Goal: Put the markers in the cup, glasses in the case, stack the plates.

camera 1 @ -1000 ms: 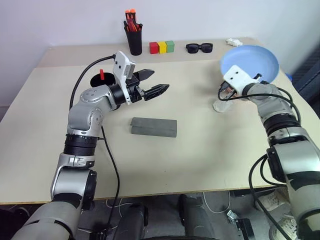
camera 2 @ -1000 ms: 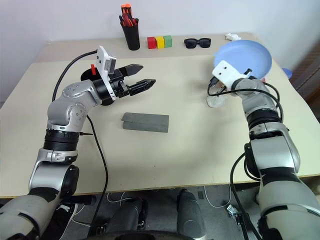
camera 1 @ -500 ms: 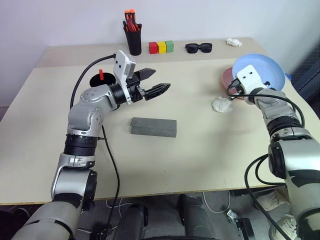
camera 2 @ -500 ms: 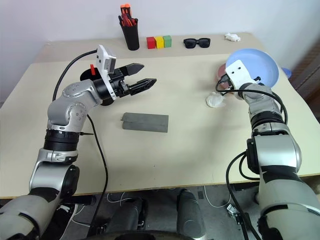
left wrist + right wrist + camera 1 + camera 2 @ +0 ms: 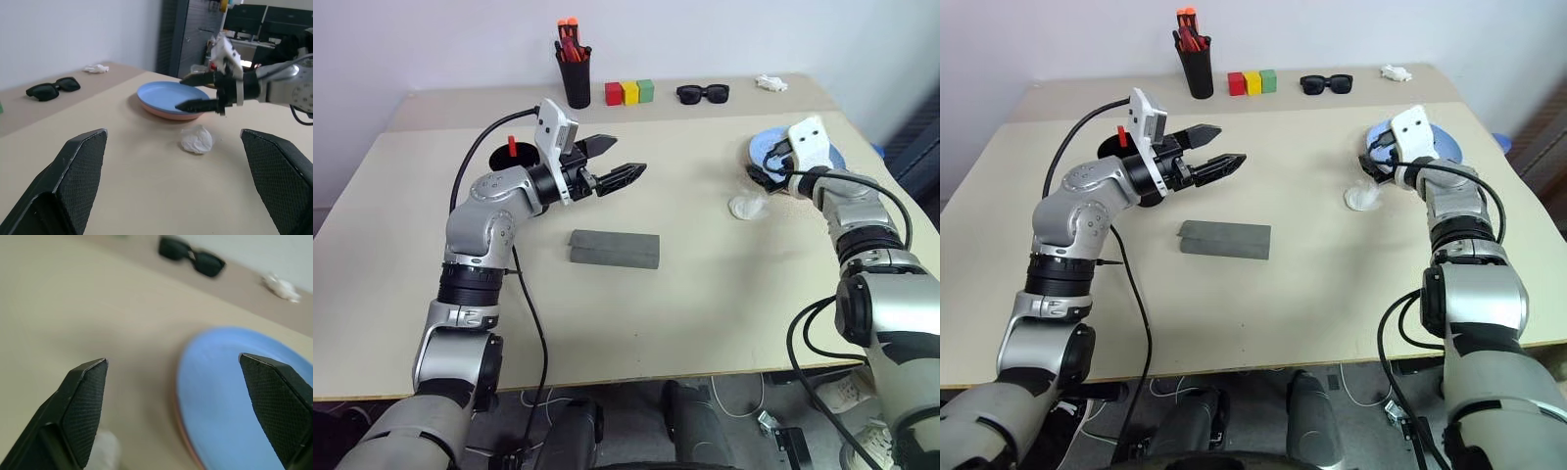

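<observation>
The light blue round plate (image 5: 168, 93) lies stacked on the salmon pink plate (image 5: 166, 113) on the beige counter (image 5: 705, 294). The right gripper (image 5: 195, 91) is spread beside them; the left gripper (image 5: 615, 163) hovers spread.

Light blue plate (image 5: 166, 93) stacked on pink plate (image 5: 168, 114).

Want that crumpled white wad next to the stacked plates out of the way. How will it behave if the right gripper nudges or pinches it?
The crumpled white wad looks like tissue, so it is probably very light and would skid at a nudge. Its creased, irregular shape suggests that it would squash in a pinch, not resist. It lies close to the blue plate, so a push could lodge it against the rim.
</observation>
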Controlling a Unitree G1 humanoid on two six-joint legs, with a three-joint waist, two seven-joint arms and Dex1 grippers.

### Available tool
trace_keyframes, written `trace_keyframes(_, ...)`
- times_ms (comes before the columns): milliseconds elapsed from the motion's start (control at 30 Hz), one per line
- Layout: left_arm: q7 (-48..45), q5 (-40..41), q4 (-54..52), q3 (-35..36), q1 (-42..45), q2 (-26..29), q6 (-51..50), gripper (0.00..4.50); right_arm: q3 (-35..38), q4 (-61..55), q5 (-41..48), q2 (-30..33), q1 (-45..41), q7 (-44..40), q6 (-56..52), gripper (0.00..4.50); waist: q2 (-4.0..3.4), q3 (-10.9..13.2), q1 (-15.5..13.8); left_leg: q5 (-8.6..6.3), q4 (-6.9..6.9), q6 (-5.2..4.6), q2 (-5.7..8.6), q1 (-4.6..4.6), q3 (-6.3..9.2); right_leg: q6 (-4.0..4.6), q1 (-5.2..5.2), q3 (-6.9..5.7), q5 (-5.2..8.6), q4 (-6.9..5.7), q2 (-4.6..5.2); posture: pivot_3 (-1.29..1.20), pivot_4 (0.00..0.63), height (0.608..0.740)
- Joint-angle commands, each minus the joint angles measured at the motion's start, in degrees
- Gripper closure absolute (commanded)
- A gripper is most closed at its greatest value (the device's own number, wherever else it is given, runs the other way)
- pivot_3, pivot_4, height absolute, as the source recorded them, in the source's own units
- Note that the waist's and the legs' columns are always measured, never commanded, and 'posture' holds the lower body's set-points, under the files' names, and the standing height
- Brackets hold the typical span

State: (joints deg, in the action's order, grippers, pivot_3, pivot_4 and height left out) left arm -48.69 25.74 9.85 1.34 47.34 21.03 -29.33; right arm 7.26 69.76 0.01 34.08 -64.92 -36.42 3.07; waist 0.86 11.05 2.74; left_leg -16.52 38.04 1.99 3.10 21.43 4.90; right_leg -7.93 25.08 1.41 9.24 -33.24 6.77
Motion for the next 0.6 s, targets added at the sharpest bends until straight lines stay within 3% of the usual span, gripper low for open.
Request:
trace_keyframes(33,-0.3,1.0,-2.1,1.4,0.1,0.5,0.7,0.00,1.7,-8.6,4.7,0.1,2.5,-6.0,-7.7,0.13,0.00,0.0,-0.1,0.00,0.00,0.00,0.00,0.00,0.00,0.00,0.00,0.00,0.00,-0.02,0.00,0.00,0.150,0.740)
trace_keyframes(367,-1.1,0.7,-0.7,0.9,1.3,-0.1,1.4,0.00,0.6,-20.7,6.1,-1.7,13.2,-5.3,-19.5,0.13,0.00,0.0,-0.1,-0.01,0.05,-0.02,0.01,0.00,0.01,-0.02,-0.03,0.00,-0.01,-0.04,0.01,0.00,0.150,0.740)
trace_keyframes(467,-1.2,0.5,-0.9,0.9,1.1,0.1,1.2,0.00,-1.5,-21.0,4.1,-1.3,14.8,-4.8,-21.1,0.96,0.00,0.0,-0.1,-0.01,0.05,-0.02,0.01,-0.02,0.01,-0.02,-0.02,0.00,-0.01,-0.04,0.00,0.00,0.150,0.740)
trace_keyframes(600,-1.2,0.6,-1.1,1.1,1.1,0.3,1.0,0.00,-0.4,-20.7,5.5,-1.0,13.2,-4.1,-20.9,3.03,0.00,0.0,-0.2,-0.02,0.05,-0.03,0.01,-0.01,-0.01,-0.02,-0.02,0.01,-0.01,-0.03,0.01,0.00,0.150,0.740)
